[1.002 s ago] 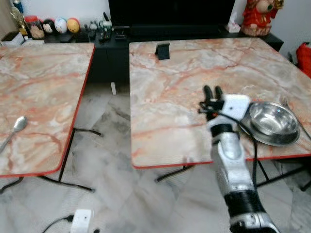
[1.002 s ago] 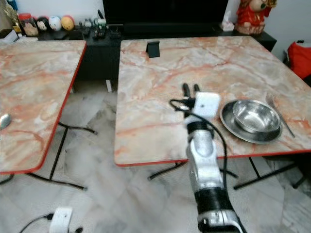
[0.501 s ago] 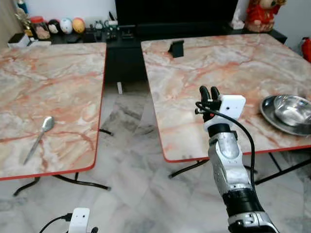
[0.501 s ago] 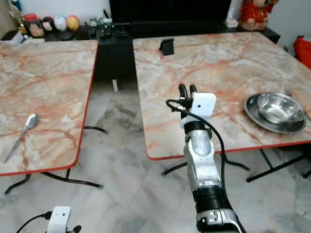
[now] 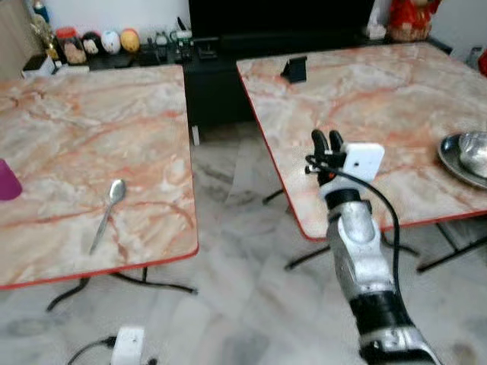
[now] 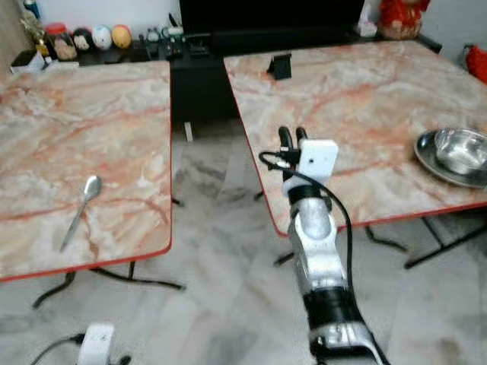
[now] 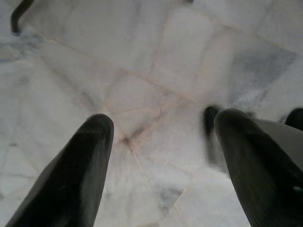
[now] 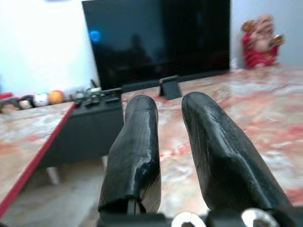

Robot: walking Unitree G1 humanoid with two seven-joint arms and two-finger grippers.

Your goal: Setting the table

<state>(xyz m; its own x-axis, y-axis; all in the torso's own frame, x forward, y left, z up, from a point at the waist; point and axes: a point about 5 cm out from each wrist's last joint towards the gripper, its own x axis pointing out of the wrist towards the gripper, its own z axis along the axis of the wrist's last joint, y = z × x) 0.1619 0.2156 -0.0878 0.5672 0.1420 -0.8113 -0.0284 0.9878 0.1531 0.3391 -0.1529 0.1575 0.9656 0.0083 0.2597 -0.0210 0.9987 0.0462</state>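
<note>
Nearest, the robot's left gripper point(image 7: 156, 156) hangs low over the pale marble floor point(image 7: 156, 71), fingers spread wide and holding nothing; this arm looks idle, simply out of the way. Just ahead, the right gripper point(image 5: 328, 142) is raised at the near corner of the right-hand table point(image 5: 380, 99), its two black fingers nearly together with only a thin gap and nothing between them (carried level and empty, I would guess, ready for a pickup).

The spoon point(image 5: 106, 214) lies on the left-hand table point(image 5: 76, 152), bowl end away from the robot, handle toward the near edge, well apart from either gripper; a purple cup point(image 5: 7, 181) stands to the spoon's left. On the right table a steel bowl sits in a steel plate point(image 6: 454, 154) near its front edge, so the place setting seems begun there and the spoon is likely what it lacks.

Farther back, a small black stand point(image 5: 294, 68) rests on the right table; beyond, a dark cabinet point(image 6: 198, 57) holds small ornaments.
</note>
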